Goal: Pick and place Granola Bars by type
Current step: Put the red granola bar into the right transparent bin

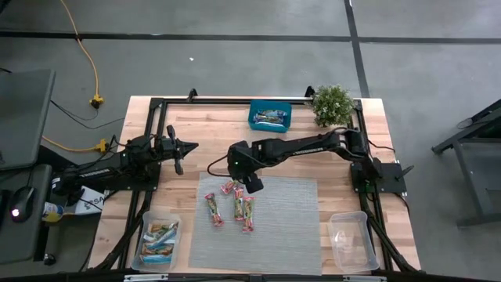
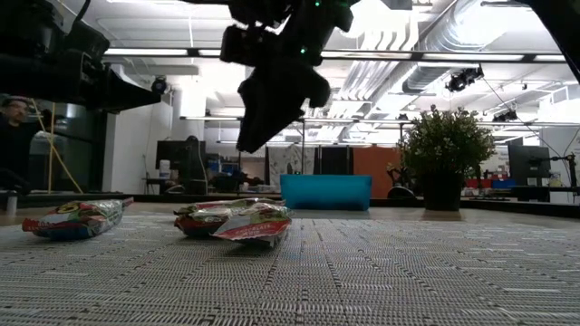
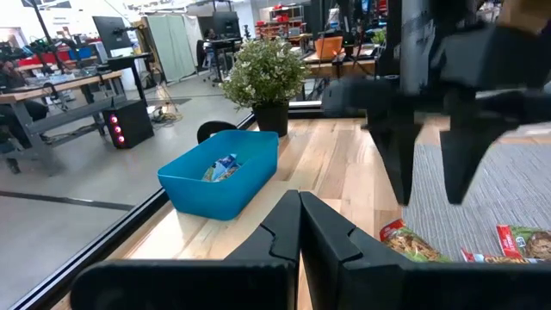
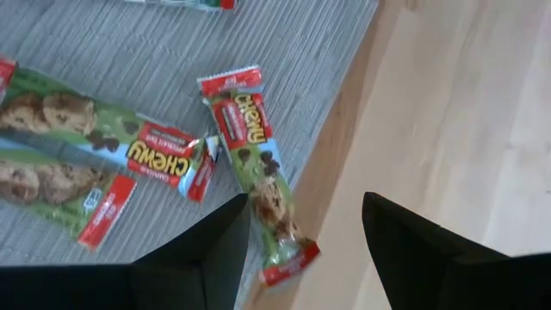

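Hovering w/ fingers open, right gripper (image 1: 254, 185) sits above the Chewy granola bar (image 4: 258, 164) at the grey mat (image 1: 290, 227) edge, lined up for pick. Left gripper (image 1: 179, 155) held still above bench, fingers closed, empty.

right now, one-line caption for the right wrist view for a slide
Open right gripper hovering over a red-and-green granola bar at the grey mat's edge.

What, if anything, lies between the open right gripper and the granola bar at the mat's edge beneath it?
Nothing: in the right wrist view the right gripper hangs open over the granola bar, with only bare mat and table wood showing between them.
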`<action>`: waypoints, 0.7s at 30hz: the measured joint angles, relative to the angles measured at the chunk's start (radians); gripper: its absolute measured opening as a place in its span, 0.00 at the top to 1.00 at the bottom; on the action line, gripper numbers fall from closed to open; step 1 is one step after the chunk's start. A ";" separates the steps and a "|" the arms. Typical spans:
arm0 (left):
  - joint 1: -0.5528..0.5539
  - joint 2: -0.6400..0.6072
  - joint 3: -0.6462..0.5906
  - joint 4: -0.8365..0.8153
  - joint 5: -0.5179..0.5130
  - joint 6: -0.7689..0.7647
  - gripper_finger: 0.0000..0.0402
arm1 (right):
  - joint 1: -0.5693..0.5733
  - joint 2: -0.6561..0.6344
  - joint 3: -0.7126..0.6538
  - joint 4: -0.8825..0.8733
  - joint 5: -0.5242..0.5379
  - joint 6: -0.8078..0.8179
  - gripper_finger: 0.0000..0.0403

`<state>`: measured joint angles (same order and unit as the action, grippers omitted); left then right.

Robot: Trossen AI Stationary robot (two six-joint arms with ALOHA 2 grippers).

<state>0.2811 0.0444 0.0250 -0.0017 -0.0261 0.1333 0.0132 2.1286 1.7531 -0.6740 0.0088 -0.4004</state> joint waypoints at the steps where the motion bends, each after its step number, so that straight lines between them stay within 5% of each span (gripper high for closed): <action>1: 0.000 0.000 0.000 0.000 0.000 0.000 1.00 | 0.000 0.008 0.000 -0.002 -0.005 0.008 0.48; 21: 0.000 0.000 0.000 0.000 0.001 0.000 1.00 | 0.013 0.114 0.000 0.014 -0.078 0.061 0.48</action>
<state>0.2813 0.0444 0.0246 -0.0013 -0.0254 0.1333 0.0265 2.2425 1.7531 -0.6601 -0.0691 -0.3389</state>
